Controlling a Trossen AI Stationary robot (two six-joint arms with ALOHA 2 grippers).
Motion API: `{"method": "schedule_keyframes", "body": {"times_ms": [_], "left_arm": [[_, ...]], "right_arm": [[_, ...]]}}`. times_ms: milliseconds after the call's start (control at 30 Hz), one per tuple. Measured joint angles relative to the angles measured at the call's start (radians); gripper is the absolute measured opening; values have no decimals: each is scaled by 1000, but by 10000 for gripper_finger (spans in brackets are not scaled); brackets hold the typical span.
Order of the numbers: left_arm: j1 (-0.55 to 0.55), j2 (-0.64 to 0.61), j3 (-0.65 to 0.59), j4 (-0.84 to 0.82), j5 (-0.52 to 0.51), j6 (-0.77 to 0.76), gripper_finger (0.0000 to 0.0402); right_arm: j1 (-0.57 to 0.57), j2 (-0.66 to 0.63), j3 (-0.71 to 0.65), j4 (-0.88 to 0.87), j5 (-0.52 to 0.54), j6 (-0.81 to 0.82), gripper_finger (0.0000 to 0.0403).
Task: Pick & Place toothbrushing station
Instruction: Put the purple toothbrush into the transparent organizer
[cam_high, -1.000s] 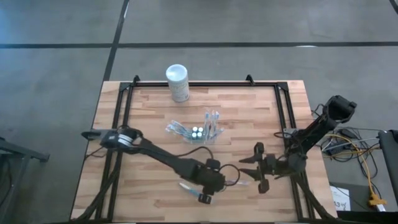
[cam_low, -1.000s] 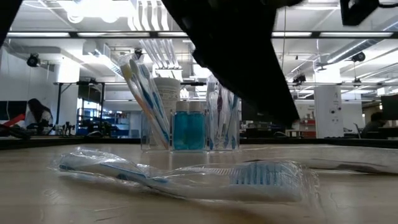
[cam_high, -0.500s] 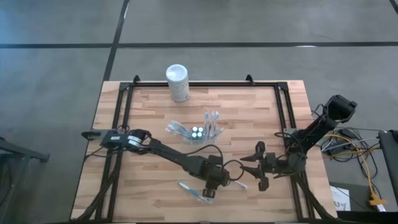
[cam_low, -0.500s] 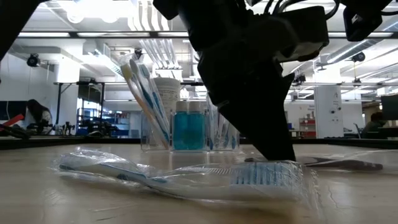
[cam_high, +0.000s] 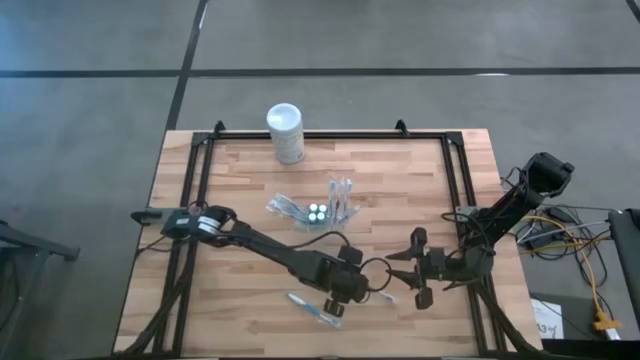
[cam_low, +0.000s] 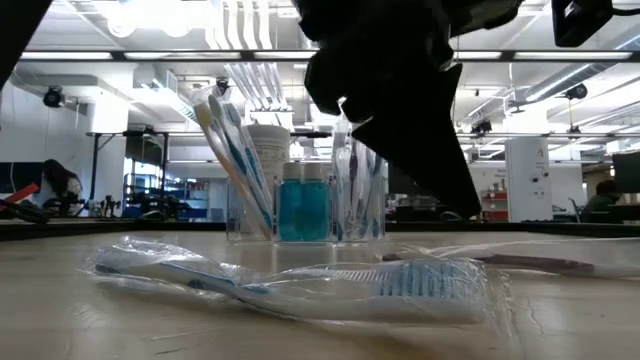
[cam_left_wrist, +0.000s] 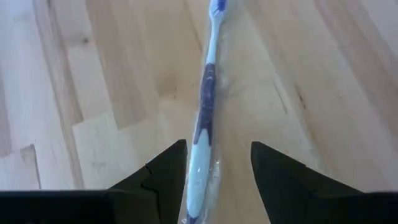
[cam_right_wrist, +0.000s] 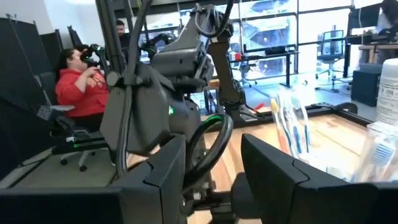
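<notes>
1. Wooden tabletop (cam_high: 240, 190) near its front edge: your left gripper (cam_left_wrist: 213, 163) hangs with jaws apart astride a wrapped toothbrush (cam_left_wrist: 204, 118).
2. Your right gripper (cam_high: 412, 270) waits nearby, jaws parted, empty.
3. Toothbrushing station (cam_high: 318, 212) stands mid-table.
4. Likely the pick step: lower, then close.

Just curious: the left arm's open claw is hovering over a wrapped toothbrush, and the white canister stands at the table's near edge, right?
Not quite. The white canister stands at the table's far edge, as the high view shows. The left claw is indeed open over the wrapped toothbrush.
</notes>
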Motion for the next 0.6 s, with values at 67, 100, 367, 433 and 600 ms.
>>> {"method": "schedule_keyframes", "body": {"times_ms": [67, 100, 367, 433, 600], "left_arm": [[12, 0, -14, 8, 4, 5, 184], [21, 0, -23, 7, 8, 1, 184], [63, 2, -94, 43, 113, 10, 184], [69, 2, -116, 65, 122, 14, 183], [83, -3, -166, 135, 122, 15, 166]], "right_arm": [[0, 0, 1, 0, 2, 0, 150], [0, 0, 1, 0, 1, 0, 150], [-1, 0, -2, -2, 0, -4, 150], [0, 0, -3, -2, -2, -4, 150], [-2, 0, -4, 1, 5, -27, 150]]}}
